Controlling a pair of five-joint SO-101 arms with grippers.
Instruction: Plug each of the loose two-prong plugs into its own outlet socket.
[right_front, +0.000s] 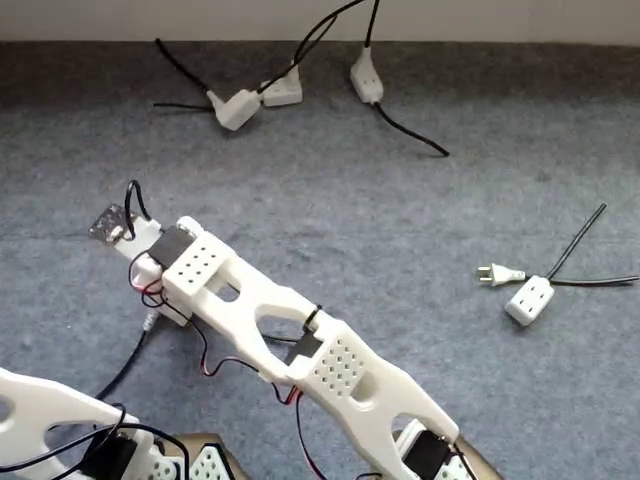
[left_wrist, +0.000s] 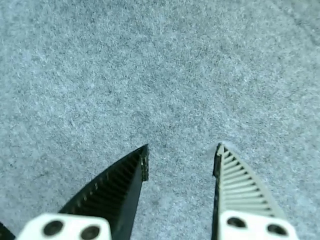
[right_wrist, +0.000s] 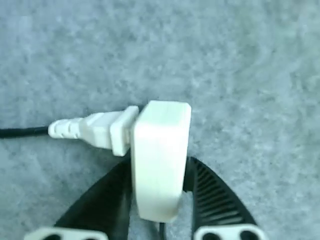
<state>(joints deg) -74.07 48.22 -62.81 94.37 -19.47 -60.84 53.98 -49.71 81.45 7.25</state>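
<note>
My right gripper (right_wrist: 160, 162) is shut on a white outlet socket (right_wrist: 160, 145), one black finger on each side of the block. A white two-prong plug (right_wrist: 95, 131) is seated in the socket's side, and its black cable (right_wrist: 20, 132) trails away over the carpet. In the high view the right arm (right_front: 300, 330) stretches to the left-centre of the carpet, hiding this socket beneath its wrist. My left gripper (left_wrist: 181, 147) is open above bare grey carpet. A loose plug (right_front: 497, 273) lies beside another socket (right_front: 530, 300) at the right.
Along the far edge lie three more white socket blocks (right_front: 237, 108) (right_front: 283, 92) (right_front: 366, 78) with black cables running off the back. The left arm (right_front: 60, 420) sits at the near-left corner. Grey carpet (right_front: 400, 220) covers the whole surface.
</note>
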